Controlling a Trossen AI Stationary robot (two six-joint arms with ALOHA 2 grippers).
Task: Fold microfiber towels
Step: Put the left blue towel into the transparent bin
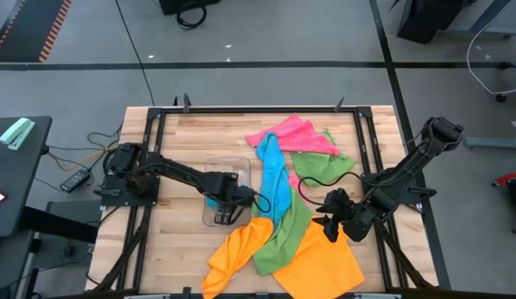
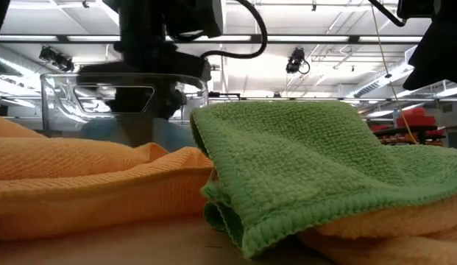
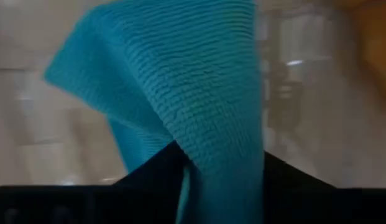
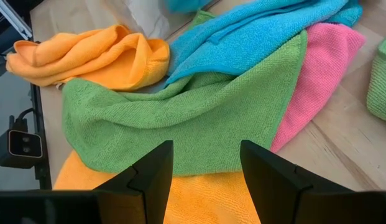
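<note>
My left gripper (image 1: 227,209) points down into the small clear tray (image 1: 239,169), left of the towel pile. Its fingers stand open with a bunched sky-blue towel (image 3: 180,81) filling the gap between them; the cloth reaches down to the tray floor. My right gripper (image 4: 207,163) hovers open over the pile's near right part, above a green towel (image 4: 180,118) that lies across an orange one (image 1: 328,259). A long blue towel (image 1: 274,176) and a pink towel (image 1: 295,134) lie farther back. A second orange towel (image 1: 237,249) lies crumpled at the near side. My left gripper comes at the sky-blue towel from above, and a raised fold of it (image 3: 220,168) sits between the open fingers. Whether the fingers still touch the cloth, I cannot tell.
Another green towel (image 1: 326,164) lies at the far right of the pile. In the low view the green towel (image 2: 309,162) and orange cloth (image 2: 81,177) fill the foreground before the tray (image 2: 59,96). Bare wood (image 1: 183,141) shows at the table's far left.
</note>
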